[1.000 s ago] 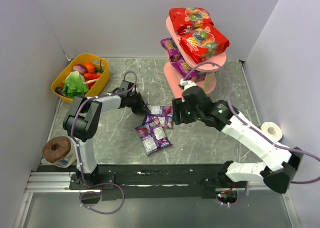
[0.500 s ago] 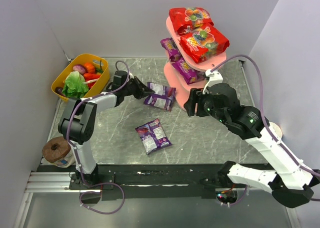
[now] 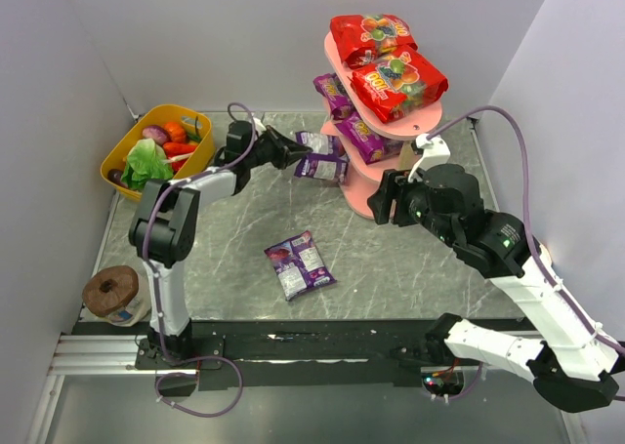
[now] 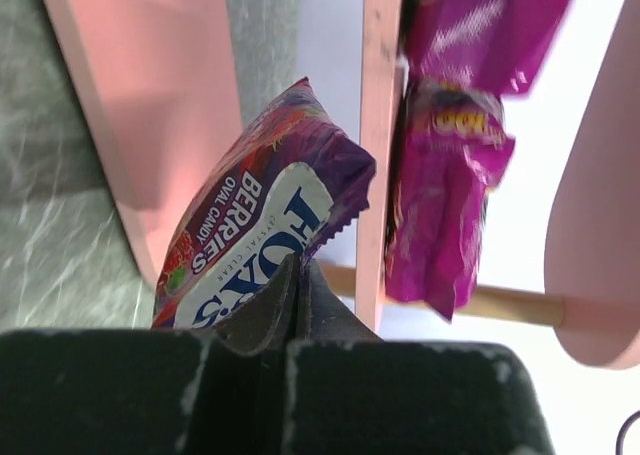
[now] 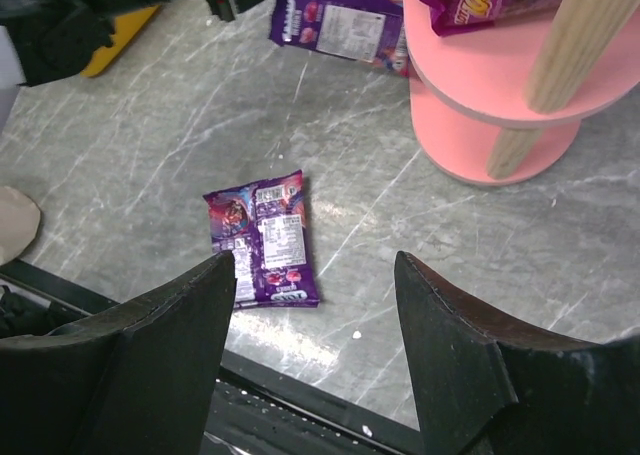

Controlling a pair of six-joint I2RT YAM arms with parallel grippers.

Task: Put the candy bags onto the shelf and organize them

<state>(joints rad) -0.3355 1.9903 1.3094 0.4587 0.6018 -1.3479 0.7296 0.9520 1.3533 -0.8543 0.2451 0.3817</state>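
The pink shelf (image 3: 389, 125) stands at the back right. Two red candy bags (image 3: 395, 81) lie on its top board, and two purple ones (image 3: 363, 135) on its middle board. My left gripper (image 3: 296, 155) is shut on a purple bag (image 3: 323, 162) and holds it in the air at the shelf's left side. In the left wrist view the gripper (image 4: 297, 267) pinches the bag's (image 4: 262, 230) edge beside the bottom board (image 4: 150, 95). Another purple bag (image 3: 300, 264) lies flat on the table. My right gripper (image 3: 383, 199) is open and empty, hovering above the table, with that bag (image 5: 262, 237) below it.
A yellow basket (image 3: 198, 153) with toy vegetables sits at the back left. A twine roll (image 3: 111, 292) stands at the front left and a white roll (image 3: 532, 255) at the right edge. Grey walls close in the sides and back.
My left gripper has carried the purple bag up and back, from the table's middle to the shelf's left side. My right gripper has drawn back to the right, away from the bags.
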